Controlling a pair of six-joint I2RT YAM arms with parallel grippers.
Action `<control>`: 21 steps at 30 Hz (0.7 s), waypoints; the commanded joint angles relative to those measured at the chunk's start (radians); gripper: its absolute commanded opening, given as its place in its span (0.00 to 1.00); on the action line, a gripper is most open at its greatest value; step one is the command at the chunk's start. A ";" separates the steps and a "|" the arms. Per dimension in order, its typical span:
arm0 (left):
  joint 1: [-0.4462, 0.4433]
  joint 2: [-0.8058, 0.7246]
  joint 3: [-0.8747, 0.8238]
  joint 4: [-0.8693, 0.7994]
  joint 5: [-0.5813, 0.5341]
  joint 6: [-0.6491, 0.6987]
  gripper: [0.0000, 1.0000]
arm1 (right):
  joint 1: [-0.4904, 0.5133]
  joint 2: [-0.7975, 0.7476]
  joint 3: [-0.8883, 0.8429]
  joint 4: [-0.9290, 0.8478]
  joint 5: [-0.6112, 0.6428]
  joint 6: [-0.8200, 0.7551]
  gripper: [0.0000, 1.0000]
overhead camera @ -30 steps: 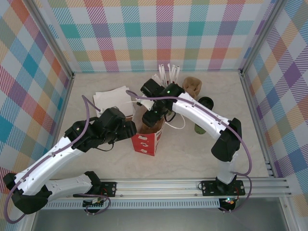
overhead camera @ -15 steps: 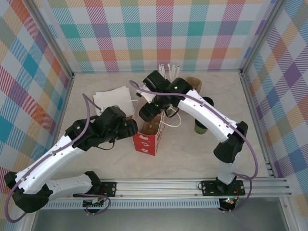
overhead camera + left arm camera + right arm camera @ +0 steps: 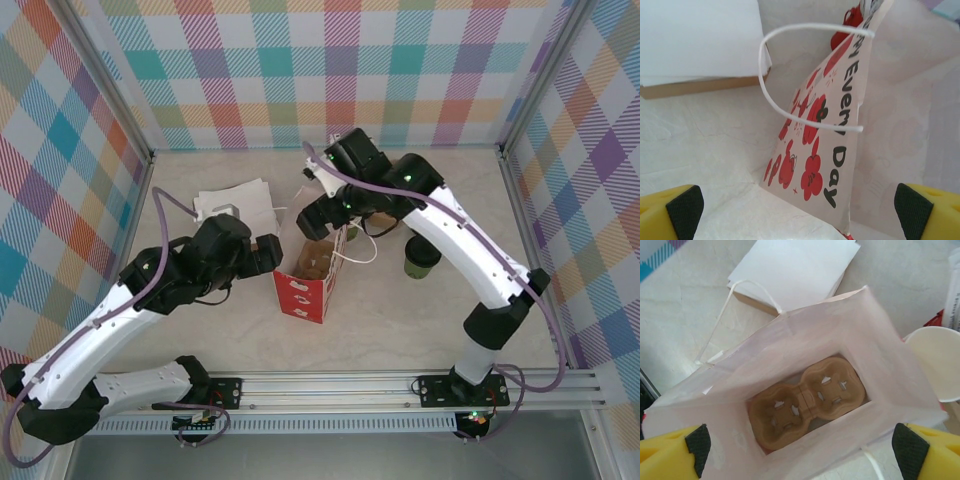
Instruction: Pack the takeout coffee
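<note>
Right gripper (image 3: 800, 446) spread, empty, over white red-flowered paper bag (image 3: 303, 293); left gripper (image 3: 800, 204) spread beside it. Dark green paper cup (image 3: 421, 258) right of bag.

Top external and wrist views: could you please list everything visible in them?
White paper bag with red flower print: one, white and red, table centre, open.
Brown moulded-pulp cup carrier: one, brown, on the bag's floor.
Stack of white paper napkins: one, white, behind-left of the bag.
Dark green paper cup: one, dark green, right of the bag.
Cream-white cup rim: one, cream-white, beside the bag's mouth; outside hidden.
Left gripper: one, yellow tips, open, facing the bag's side.
Right gripper: one, yellow tips, open, above the bag's mouth.
</note>
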 commanded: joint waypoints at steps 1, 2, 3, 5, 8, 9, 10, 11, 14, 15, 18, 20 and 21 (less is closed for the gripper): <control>0.014 -0.031 0.038 0.016 -0.073 0.038 1.00 | -0.021 -0.051 0.020 0.020 -0.030 0.048 0.99; 0.015 -0.032 0.044 0.018 -0.081 0.042 1.00 | -0.029 -0.065 0.016 0.025 -0.035 0.054 1.00; 0.015 -0.033 0.048 0.018 -0.089 0.046 1.00 | -0.038 -0.080 0.008 0.033 -0.043 0.062 1.00; 0.014 -0.033 0.058 0.019 -0.097 0.057 1.00 | -0.055 -0.108 -0.010 0.049 -0.055 0.078 1.00; 0.015 -0.029 0.069 0.018 -0.105 0.070 1.00 | -0.089 -0.155 -0.045 0.065 -0.076 0.109 1.00; 0.015 -0.026 0.073 0.018 -0.106 0.075 1.00 | -0.101 -0.174 -0.061 0.070 -0.079 0.118 1.00; 0.015 -0.025 0.076 0.019 -0.107 0.076 1.00 | -0.113 -0.190 -0.075 0.075 -0.081 0.126 1.00; 0.015 -0.023 0.078 0.021 -0.108 0.081 1.00 | -0.129 -0.211 -0.094 0.078 -0.083 0.138 1.00; 0.016 -0.011 0.087 0.028 -0.102 0.093 1.00 | -0.187 -0.275 -0.157 0.091 -0.100 0.173 1.00; 0.016 -0.002 0.094 0.026 -0.098 0.099 1.00 | -0.211 -0.299 -0.180 0.094 -0.109 0.183 1.00; 0.019 0.030 0.127 0.015 -0.078 0.123 1.00 | -0.293 -0.355 -0.240 0.083 -0.143 0.203 1.00; 0.026 0.060 0.159 0.008 -0.053 0.147 1.00 | -0.352 -0.382 -0.276 0.063 -0.154 0.210 1.00; 0.031 0.078 0.176 0.009 -0.038 0.162 1.00 | -0.384 -0.395 -0.293 0.054 -0.159 0.211 1.00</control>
